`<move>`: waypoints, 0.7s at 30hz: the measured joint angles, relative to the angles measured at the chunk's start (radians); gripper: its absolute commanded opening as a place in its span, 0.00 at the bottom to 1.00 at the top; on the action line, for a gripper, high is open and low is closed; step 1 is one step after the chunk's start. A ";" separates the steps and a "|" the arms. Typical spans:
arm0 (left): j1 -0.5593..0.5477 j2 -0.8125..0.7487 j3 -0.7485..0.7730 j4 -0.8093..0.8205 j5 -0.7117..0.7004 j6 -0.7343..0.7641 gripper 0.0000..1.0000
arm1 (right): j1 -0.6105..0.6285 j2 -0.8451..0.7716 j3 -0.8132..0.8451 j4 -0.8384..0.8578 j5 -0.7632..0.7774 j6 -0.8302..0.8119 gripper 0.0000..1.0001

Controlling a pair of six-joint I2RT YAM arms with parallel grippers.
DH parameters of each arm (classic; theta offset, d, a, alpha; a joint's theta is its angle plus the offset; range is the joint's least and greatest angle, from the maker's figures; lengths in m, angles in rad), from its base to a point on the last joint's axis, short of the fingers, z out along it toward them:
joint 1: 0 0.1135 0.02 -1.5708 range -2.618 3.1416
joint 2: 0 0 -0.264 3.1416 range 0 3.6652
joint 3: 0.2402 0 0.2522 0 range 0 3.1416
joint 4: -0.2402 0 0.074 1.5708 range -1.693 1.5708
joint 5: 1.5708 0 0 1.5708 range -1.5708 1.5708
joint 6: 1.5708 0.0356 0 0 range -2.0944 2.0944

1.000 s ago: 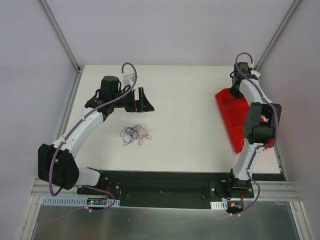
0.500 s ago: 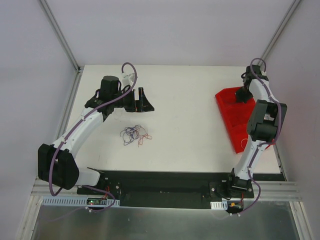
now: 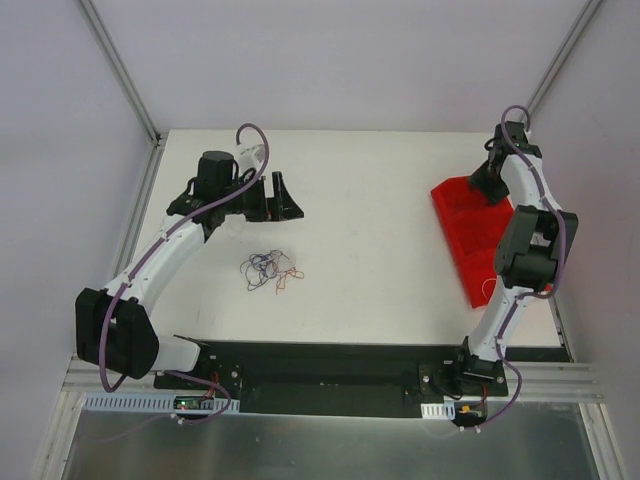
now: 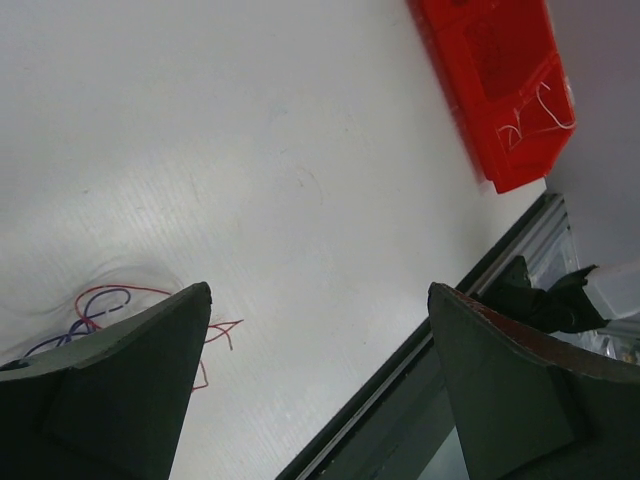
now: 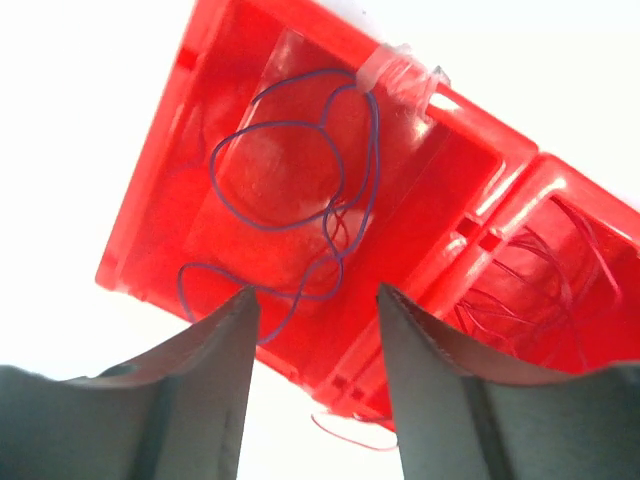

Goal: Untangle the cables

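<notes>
The cables (image 3: pixel 270 270) lie as a small loose tangle of red and dark purple strands on the white table, left of centre. My left gripper (image 3: pixel 278 198) hovers open just behind the tangle with nothing in it. In the left wrist view (image 4: pixel 320 300) the red and purple strands (image 4: pixel 100 305) show beside its left finger. My right gripper (image 3: pixel 487 178) is over the far end of the red tray (image 3: pixel 470 240), jaws open (image 5: pixel 315 300) and empty. A single purple cable (image 5: pixel 300 170) lies looped in one compartment below it. Red cables (image 5: pixel 540 280) fill the neighbouring compartment.
The red tray (image 4: pixel 495 80) lies along the table's right side. A loose red strand (image 5: pixel 345 435) lies on the table beside its wall. Grey walls enclose the table at the back, left and right. A black rail (image 3: pixel 330 365) runs along the near edge.
My right arm has shifted slightly over the tray's far end and its jaws have parted. The left gripper has shifted slightly back and left. The tangle has not moved.
</notes>
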 measured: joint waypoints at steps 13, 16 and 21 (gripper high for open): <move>0.092 -0.058 -0.121 -0.051 -0.313 -0.122 0.88 | 0.531 -0.452 -0.358 0.278 -0.283 -0.291 0.77; 0.098 -0.114 -0.229 -0.065 -0.312 -0.160 0.87 | 0.681 -0.419 -0.448 0.408 -0.414 -0.291 0.77; 0.098 -0.142 -0.357 -0.074 -0.263 -0.180 0.84 | 0.856 -0.281 -0.520 0.539 -0.562 -0.302 0.72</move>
